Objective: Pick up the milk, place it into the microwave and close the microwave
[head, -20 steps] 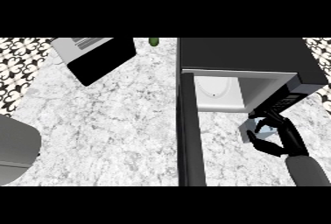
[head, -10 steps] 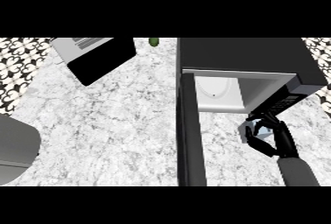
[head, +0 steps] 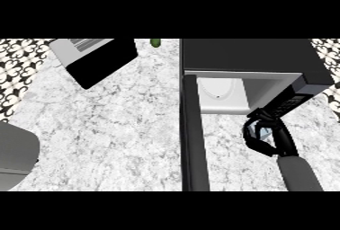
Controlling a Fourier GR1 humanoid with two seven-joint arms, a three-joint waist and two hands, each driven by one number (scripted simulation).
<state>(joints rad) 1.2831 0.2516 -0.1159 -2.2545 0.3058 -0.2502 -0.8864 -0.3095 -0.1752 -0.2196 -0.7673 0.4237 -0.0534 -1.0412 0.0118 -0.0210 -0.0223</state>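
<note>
Microwave sits at the far right of the marble counter, black top, cavity open and pale inside. Its door stands swung out, seen edge-on as a dark vertical bar at the microwave's left side, running toward the near edge of the counter. Right hand hovers just in front of the microwave's opening, below its control panel, fingers curled and clamped round the milk; only a small pale patch of the carton shows between the black fingers. Milk is outside the cavity, just short of its front edge. Grey forearm trails down from the hand. Left of the microwave, well apart: a black-and-white box lying at an angle, a small green object near the microwave's far-left corner, and a grey shape at the counter's left edge. Left hand does not show.
</note>
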